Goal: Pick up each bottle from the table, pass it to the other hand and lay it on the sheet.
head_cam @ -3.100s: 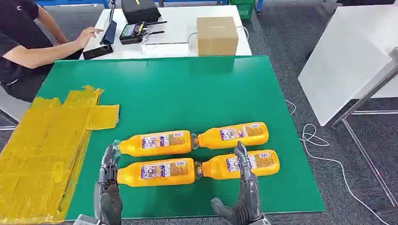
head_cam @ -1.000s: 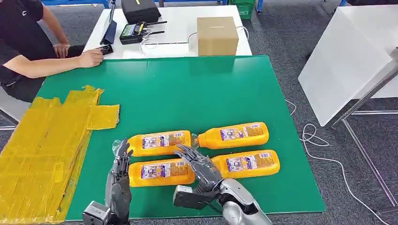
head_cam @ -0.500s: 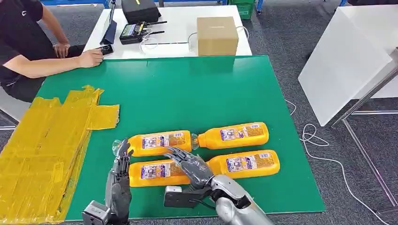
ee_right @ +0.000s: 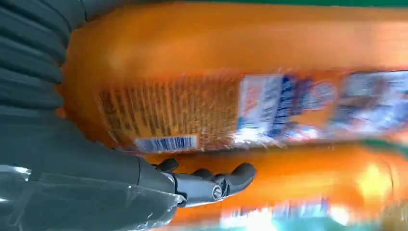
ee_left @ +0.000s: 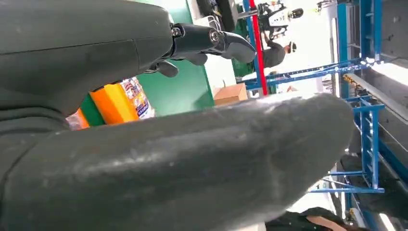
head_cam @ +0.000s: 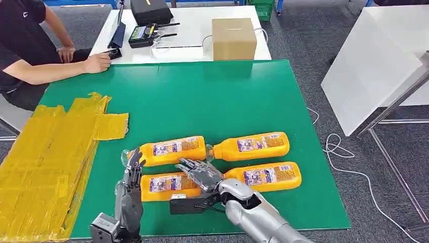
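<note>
Bottle [head_cam: 164,184] end under right hand [head_cam: 202,173]

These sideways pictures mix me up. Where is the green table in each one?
Head view: the table fills the middle, under four orange bottles.
Left wrist view: a green patch next to an orange bottle.
Right wrist view: a thin green strip at the edge, past the big bottle.
Shared landmark: the orange bottles.

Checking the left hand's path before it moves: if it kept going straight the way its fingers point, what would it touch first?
Probably the far-left orange bottle: the left hand points up the table, fingertips at that bottle's cap end. Depth is unclear, so it may already touch.
</note>
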Controlling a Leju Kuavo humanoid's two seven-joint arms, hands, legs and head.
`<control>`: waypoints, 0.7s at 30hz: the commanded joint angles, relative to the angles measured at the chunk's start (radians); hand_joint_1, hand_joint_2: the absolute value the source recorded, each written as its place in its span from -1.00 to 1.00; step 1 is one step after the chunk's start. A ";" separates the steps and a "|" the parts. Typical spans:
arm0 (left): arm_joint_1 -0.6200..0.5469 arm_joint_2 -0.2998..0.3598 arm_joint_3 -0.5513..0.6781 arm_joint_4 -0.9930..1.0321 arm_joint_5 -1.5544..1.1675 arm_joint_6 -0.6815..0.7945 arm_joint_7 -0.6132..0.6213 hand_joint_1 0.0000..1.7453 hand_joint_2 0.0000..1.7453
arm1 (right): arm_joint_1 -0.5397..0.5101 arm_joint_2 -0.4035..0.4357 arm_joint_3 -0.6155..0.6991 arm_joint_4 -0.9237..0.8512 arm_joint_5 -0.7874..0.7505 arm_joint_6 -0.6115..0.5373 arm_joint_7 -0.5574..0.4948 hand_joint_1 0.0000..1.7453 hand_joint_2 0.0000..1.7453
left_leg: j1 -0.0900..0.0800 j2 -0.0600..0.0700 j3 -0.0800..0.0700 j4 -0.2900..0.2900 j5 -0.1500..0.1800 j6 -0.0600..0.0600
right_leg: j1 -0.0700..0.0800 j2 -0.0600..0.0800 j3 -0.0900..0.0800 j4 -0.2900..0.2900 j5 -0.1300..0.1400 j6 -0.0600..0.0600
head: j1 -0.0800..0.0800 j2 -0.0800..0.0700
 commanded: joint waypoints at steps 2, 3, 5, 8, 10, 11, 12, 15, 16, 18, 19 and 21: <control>-0.054 0.038 -0.036 0.090 0.016 -0.001 0.002 -1.00 -1.00 | -0.081 0.047 0.187 0.256 -0.024 0.072 -0.041 1.00 1.00 | 0.001 0.001 0.005 -0.002 0.000 -0.001 | 0.001 0.001 0.004 -0.002 0.000 -0.001 | 0.000 0.000; -0.054 0.038 -0.038 0.090 0.023 -0.001 0.000 -1.00 -1.00 | -0.081 0.050 0.201 0.266 -0.026 0.073 -0.043 1.00 1.00 | 0.002 0.001 0.008 -0.004 0.001 -0.001 | 0.002 0.000 0.007 -0.005 0.001 -0.001 | 0.000 0.000; -0.056 0.040 -0.041 0.091 0.027 -0.001 0.000 -1.00 -1.00 | -0.079 0.052 0.213 0.273 -0.029 0.075 -0.044 1.00 1.00 | 0.000 0.001 0.007 -0.002 0.000 -0.001 | 0.001 0.001 0.006 -0.002 0.000 -0.001 | 0.000 0.000; -0.058 0.044 -0.047 0.092 0.034 0.003 -0.001 -1.00 -1.00 | -0.080 0.058 0.234 0.291 -0.049 0.073 -0.043 1.00 1.00 | 0.001 0.002 0.010 -0.003 0.000 -0.001 | 0.001 0.003 0.009 -0.003 0.001 -0.001 | 0.000 0.000; -0.060 0.045 -0.049 0.092 0.039 0.007 -0.002 -1.00 -1.00 | -0.078 0.058 0.242 0.300 -0.058 0.061 -0.040 1.00 1.00 | 0.002 0.002 0.012 -0.003 0.001 -0.001 | 0.002 0.002 0.012 -0.004 0.001 -0.001 | 0.000 0.000; -0.059 0.045 -0.051 0.092 0.040 0.008 -0.002 -1.00 -1.00 | -0.075 0.056 0.244 0.303 -0.060 0.055 -0.038 1.00 1.00 | 0.001 0.003 0.013 -0.003 0.000 -0.001 | 0.001 0.003 0.012 -0.003 0.001 -0.001 | 0.000 0.000; -0.059 0.045 -0.051 0.092 0.040 0.008 -0.002 -1.00 -1.00 | -0.074 0.055 0.244 0.304 -0.060 0.055 -0.039 1.00 1.00 | 0.002 0.002 0.014 -0.004 0.001 -0.001 | 0.003 0.001 0.014 -0.005 0.002 -0.001 | 0.000 0.000; -0.059 0.045 -0.051 0.092 0.040 0.008 -0.002 -1.00 -1.00 | -0.074 0.055 0.244 0.304 -0.060 0.055 -0.039 1.00 1.00 | 0.001 0.003 0.015 -0.003 0.000 -0.001 | 0.001 0.003 0.014 -0.003 0.000 -0.001 | 0.000 0.000; -0.059 0.045 -0.051 0.092 0.040 0.008 -0.002 -1.00 -1.00 | -0.074 0.055 0.244 0.304 -0.060 0.055 -0.039 1.00 1.00 | 0.002 0.002 0.015 -0.004 0.001 -0.001 | 0.003 0.001 0.015 -0.006 0.002 -0.001 | 0.000 0.000; -0.059 0.045 -0.051 0.092 0.040 0.008 -0.002 -1.00 -1.00 | -0.074 0.055 0.244 0.304 -0.060 0.055 -0.039 1.00 1.00 | 0.001 0.003 0.018 -0.003 0.000 -0.001 | 0.002 0.003 0.017 -0.004 0.000 -0.001 | 0.000 0.000; -0.059 0.045 -0.051 0.092 0.040 0.008 -0.002 -1.00 -1.00 | -0.074 0.055 0.244 0.304 -0.060 0.055 -0.039 1.00 1.00 | 0.003 0.002 0.018 -0.004 0.001 -0.001 | 0.003 0.001 0.017 -0.006 0.002 -0.001 | 0.000 0.000; -0.059 0.045 -0.051 0.092 0.040 0.008 -0.002 -1.00 -1.00 | -0.074 0.055 0.244 0.304 -0.060 0.055 -0.039 1.00 1.00 | 0.001 0.003 0.018 -0.003 0.000 -0.001 | 0.002 0.003 0.017 -0.003 0.000 -0.001 | 0.000 0.000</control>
